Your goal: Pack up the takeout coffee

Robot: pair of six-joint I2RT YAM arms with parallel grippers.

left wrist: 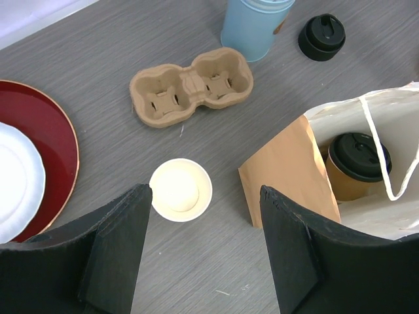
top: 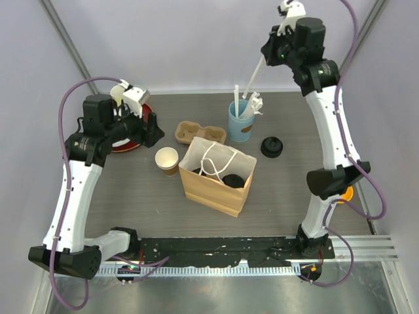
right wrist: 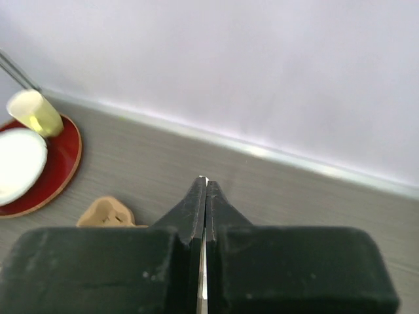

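Your L hand (left wrist: 204, 196) is hovering wide open over the lidless cup (left wrist: 180, 190). Your R hand (right wrist: 204, 182), up high, is pinching a straw (top: 255, 80). Both coffees (top: 233, 180) are sitting in the bag (top: 209, 193).

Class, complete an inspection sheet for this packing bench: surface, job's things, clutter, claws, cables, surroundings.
Surface: grey table, no spills seen.
Job's things: lidded cup and second lidded cup, both inside paper bag.
Clutter: lidless cup, carrier tray, loose black lid, blue straw holder, red plate.
Claws: left claw open, empty, above lidless cup; right claw shut on white straw.
Cables: purple cables looping along both arms.
Surroundings: pale walls; metal frame rails.
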